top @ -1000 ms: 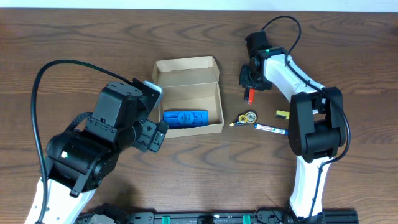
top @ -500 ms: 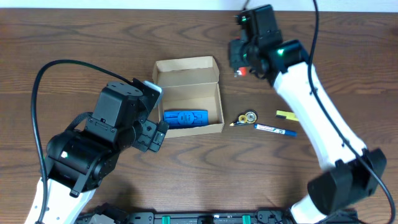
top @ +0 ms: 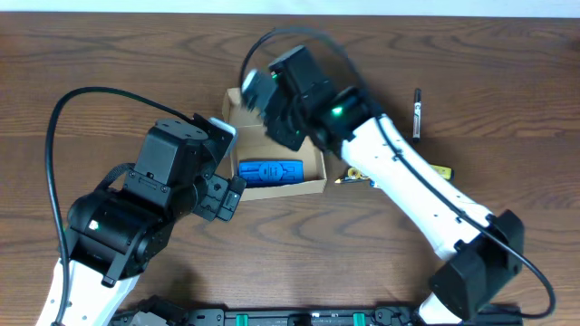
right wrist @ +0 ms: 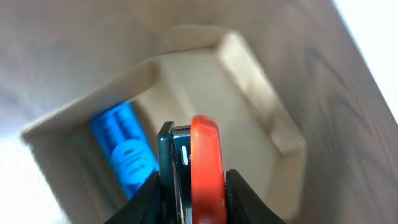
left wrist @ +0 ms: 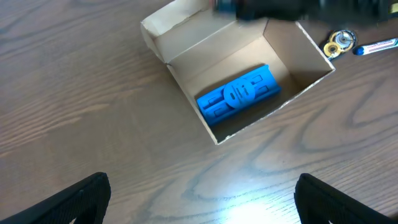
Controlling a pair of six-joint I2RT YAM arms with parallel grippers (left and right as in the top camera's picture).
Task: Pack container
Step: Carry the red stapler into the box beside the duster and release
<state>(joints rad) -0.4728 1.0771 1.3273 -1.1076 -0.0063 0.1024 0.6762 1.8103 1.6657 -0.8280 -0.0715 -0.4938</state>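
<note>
Overhead: rectangular cardboard container [top: 281, 189], wood-grain table [top: 109, 54]

The container [top: 290, 188] is a small tan cardboard box resting flat on the wooden bench [top: 109, 54]. It is open, with its hinged flap upright along the far edge. A blue rectangular block lies flat inside, against the near wall.
</note>
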